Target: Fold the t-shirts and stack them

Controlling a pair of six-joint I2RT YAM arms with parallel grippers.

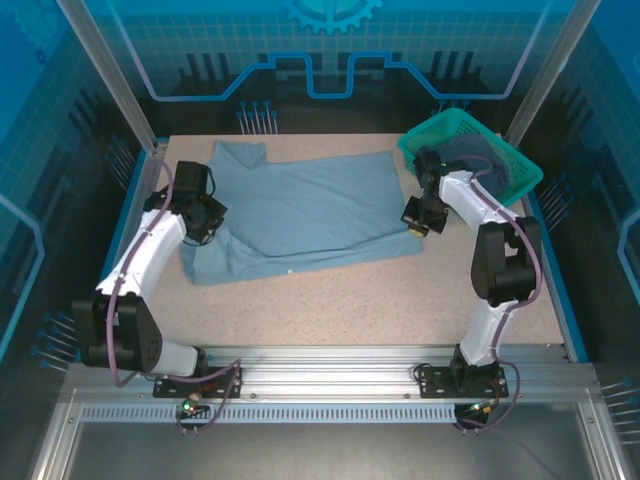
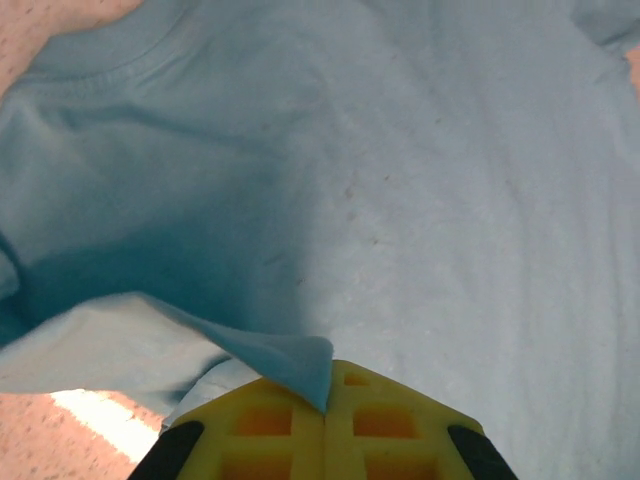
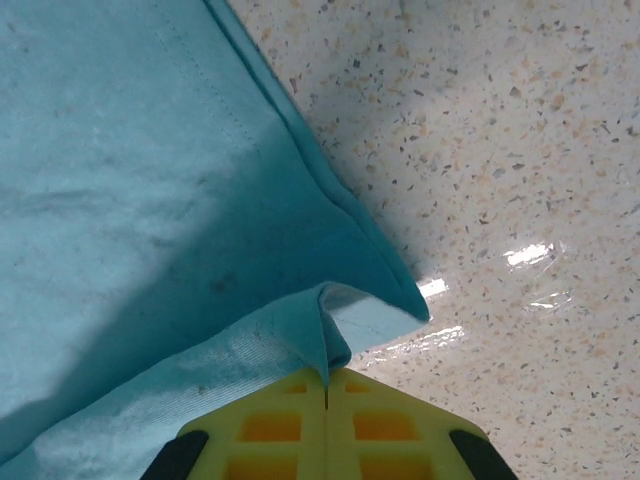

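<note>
A pale blue-grey t-shirt [image 1: 305, 215] lies spread across the middle of the table. My left gripper [image 1: 208, 232] is shut on its left edge, and in the left wrist view a fold of the t-shirt [image 2: 300, 360] is pinched between the yellow fingers [image 2: 270, 420]. My right gripper [image 1: 414, 222] is shut on the shirt's right hem corner; the right wrist view has that corner of the t-shirt [image 3: 330, 340] clamped between the yellow fingers [image 3: 385, 425]. A darker slate t-shirt [image 1: 478, 160] lies bunched in the basket.
The teal mesh basket [image 1: 432, 134] stands at the back right corner, close behind the right arm. Bare speckled tabletop [image 1: 350, 305] stretches between the shirt and the arm bases. Glass walls and metal posts enclose the table.
</note>
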